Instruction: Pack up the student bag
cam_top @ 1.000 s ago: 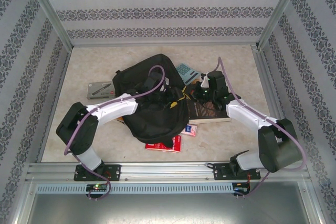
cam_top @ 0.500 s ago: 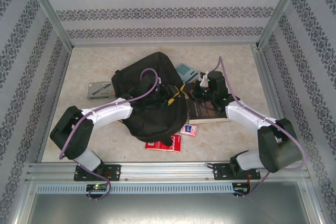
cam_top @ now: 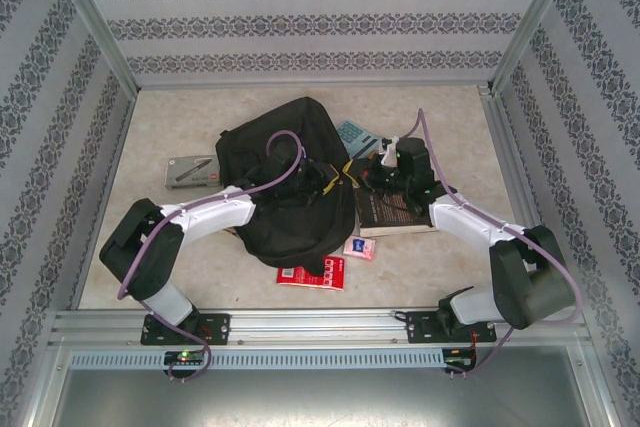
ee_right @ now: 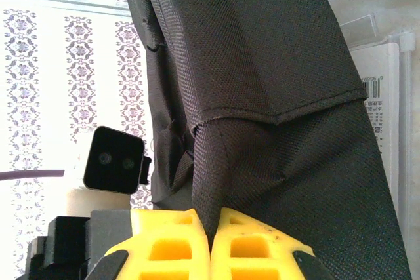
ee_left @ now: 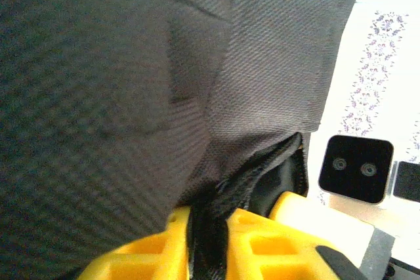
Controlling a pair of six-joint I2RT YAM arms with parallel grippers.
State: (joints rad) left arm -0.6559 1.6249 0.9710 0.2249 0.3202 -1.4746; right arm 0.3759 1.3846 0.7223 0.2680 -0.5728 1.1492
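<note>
The student bag [cam_top: 285,162], a large black fabric backpack, lies in the middle of the table with its rounded top toward the back wall. My left gripper [cam_top: 322,183] reaches over the bag's right side. In the left wrist view its yellow fingers [ee_left: 262,244] are shut on a black strap-like edge of the bag [ee_left: 164,63]. My right gripper [cam_top: 366,176] meets the bag's right edge from the other side. In the right wrist view this gripper [ee_right: 211,231] pinches a fold of the bag's fabric [ee_right: 262,63].
A dark-covered book [cam_top: 398,215] lies under the right arm. A calculator [cam_top: 355,134] sits behind the bag and a grey case [cam_top: 190,169] to its left. A red notebook [cam_top: 312,275] and a small pink item [cam_top: 358,247] lie in front.
The left arm has swung its elbow outward and its gripper has drawn the bag's edge back, and the bag now stands taller toward the rear. The right gripper has barely moved.
</note>
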